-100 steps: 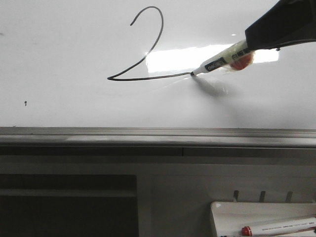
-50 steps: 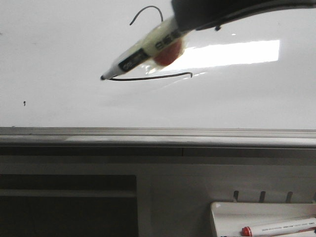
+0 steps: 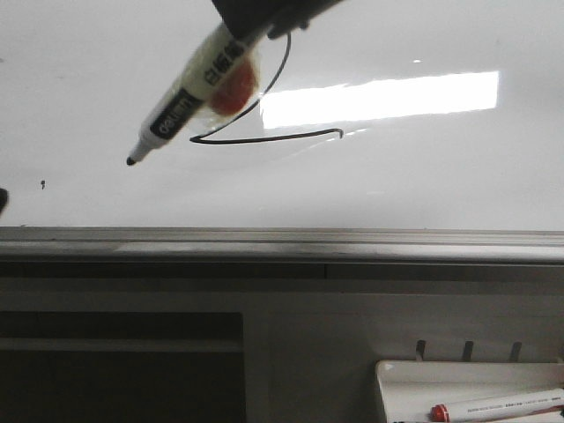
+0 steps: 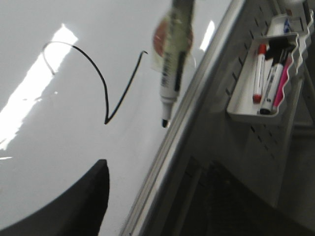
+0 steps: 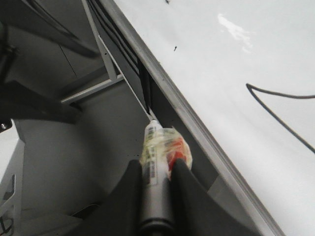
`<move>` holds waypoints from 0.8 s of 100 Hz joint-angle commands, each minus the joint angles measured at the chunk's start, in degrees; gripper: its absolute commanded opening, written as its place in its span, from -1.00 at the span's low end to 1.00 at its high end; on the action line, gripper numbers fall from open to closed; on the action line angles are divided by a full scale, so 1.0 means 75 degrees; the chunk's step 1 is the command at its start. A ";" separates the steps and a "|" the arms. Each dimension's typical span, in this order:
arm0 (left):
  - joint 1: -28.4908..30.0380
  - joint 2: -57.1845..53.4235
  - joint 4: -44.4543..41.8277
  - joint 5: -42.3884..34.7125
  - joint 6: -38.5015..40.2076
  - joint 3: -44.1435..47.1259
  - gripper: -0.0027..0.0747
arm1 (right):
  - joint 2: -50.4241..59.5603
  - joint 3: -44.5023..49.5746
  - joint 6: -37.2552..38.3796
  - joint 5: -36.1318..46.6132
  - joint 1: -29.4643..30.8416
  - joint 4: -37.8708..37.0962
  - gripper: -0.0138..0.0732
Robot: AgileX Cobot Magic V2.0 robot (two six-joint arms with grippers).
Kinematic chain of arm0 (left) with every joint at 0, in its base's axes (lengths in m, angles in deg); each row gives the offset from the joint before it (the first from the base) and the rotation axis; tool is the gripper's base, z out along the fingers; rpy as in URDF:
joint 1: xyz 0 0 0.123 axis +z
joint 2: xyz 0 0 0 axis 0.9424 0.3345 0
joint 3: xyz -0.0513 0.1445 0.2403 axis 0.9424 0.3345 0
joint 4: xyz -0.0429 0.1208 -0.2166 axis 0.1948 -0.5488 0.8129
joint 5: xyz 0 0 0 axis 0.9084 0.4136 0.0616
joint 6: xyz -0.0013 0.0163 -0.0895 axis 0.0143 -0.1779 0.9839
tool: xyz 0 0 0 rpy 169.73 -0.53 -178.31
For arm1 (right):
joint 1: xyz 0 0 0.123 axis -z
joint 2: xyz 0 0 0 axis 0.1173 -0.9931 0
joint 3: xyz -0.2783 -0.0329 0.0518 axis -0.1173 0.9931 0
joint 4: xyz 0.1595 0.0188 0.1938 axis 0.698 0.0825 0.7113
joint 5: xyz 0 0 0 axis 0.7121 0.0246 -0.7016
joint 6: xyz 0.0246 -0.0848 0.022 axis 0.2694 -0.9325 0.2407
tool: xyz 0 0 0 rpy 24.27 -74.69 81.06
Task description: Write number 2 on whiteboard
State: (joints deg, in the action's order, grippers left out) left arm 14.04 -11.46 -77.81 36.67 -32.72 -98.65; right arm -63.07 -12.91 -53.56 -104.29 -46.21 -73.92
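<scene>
Landmark = number 2 [image 3: 264, 115], drawn black on the whiteboard [image 3: 441, 185]: curved top partly hidden, diagonal down to a sharp lower-left corner, long flat base stroke running right under the bright rectangular light reflection [image 3: 379, 99]. Small black dot [image 3: 43, 184] sits well left of and below the 2, just above the grey bottom rail [image 3: 282, 242]. Marker [image 3: 189, 92] hangs tilted over the upper-left of the 2, black tip pointing down-left, left of the 2's corner; can't tell from the front view if the tip touches the board. Right end effector [image 5: 157, 179] clenched on the marker barrel, red-and-yellowish tape wrap just ahead of the fingers [image 5: 128, 191]. Left end effector [image 4: 69, 206]: two dark fingers spread apart in its wrist view, open. White tray [image 3: 397, 388] well below-right of the 2, under the rail, holding a red-capped marker [image 3: 498, 407].
</scene>
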 commanded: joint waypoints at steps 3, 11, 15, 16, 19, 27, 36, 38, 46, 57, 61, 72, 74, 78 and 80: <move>0.0007 0.0745 -0.0195 -0.0065 0.0122 -0.0557 0.04 | 0.0001 -0.0540 -0.0092 0.0005 -0.0030 0.0272 -0.80; 0.0007 0.1136 -0.0197 -0.0065 0.0301 -0.0806 0.04 | -0.0114 -0.0629 -0.0092 -0.0086 -0.0061 0.0271 -0.80; 0.0007 0.1308 -0.0211 -0.0065 0.0476 -0.0932 0.04 | -0.0172 -0.0629 -0.0092 -0.0086 -0.0108 0.0271 -0.80; 0.0007 0.1333 -0.0211 -0.0065 0.0498 -0.0967 0.04 | -0.0201 -0.0629 -0.0092 -0.0086 -0.0110 0.0271 -0.80; 0.0007 0.1439 -0.0211 -0.0081 0.0547 -0.1027 0.04 | -0.0257 -0.0629 -0.0092 -0.0086 -0.0148 0.0271 -0.80; 0.0007 0.1646 -0.0259 -0.0183 0.0673 -0.1128 0.04 | -0.0401 -0.0629 -0.0092 -0.0069 -0.0206 0.0271 -0.80; 0.0007 0.1775 -0.0273 -0.0658 0.0890 -0.1141 0.04 | -0.0450 -0.0629 -0.0092 0.0096 -0.0236 0.0271 -0.80; 0.0007 0.1806 -0.0273 -0.0739 0.0929 -0.1141 0.04 | -0.0450 -0.0629 -0.0092 0.0147 -0.0236 0.0271 -0.80; 0.0007 0.1826 -0.0259 -0.0876 0.1145 -0.1141 0.02 | -0.0450 -0.0641 -0.0092 0.0183 -0.0236 0.0271 -0.80; 0.0145 0.1875 -0.0262 -0.1002 0.1404 -0.1178 -0.03 | -0.0450 -0.0641 -0.0092 0.0003 -0.0236 0.0271 -0.80; 0.0210 0.1896 -0.0262 -0.1179 0.1505 -0.1212 -0.04 | -0.0450 -0.0641 -0.0092 0.0003 -0.0236 0.0288 -0.80; 0.0393 0.2012 -0.0076 -0.1739 0.1537 -0.1320 -0.04 | -0.0450 -0.0641 -0.0092 0.0018 -0.0236 0.0348 -0.80; 0.0437 0.2060 0.0028 -0.1719 0.1537 -0.1334 -0.04 | -0.0450 -0.0641 -0.0092 0.0018 -0.0236 0.0348 -0.80; 0.0513 0.2151 0.0198 -0.1575 0.1537 -0.1389 -0.04 | -0.0450 -0.0641 -0.0092 -0.0012 -0.0236 0.0385 -0.80; 0.0560 0.2202 0.0255 -0.1557 0.1537 -0.1425 -0.04 | -0.0450 -0.0641 -0.0092 -0.0013 -0.0236 0.0386 -0.80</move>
State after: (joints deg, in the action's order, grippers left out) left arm 17.12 4.16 -78.46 26.16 -22.17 -106.77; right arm -67.58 -15.77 -53.80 -107.19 -48.00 -72.17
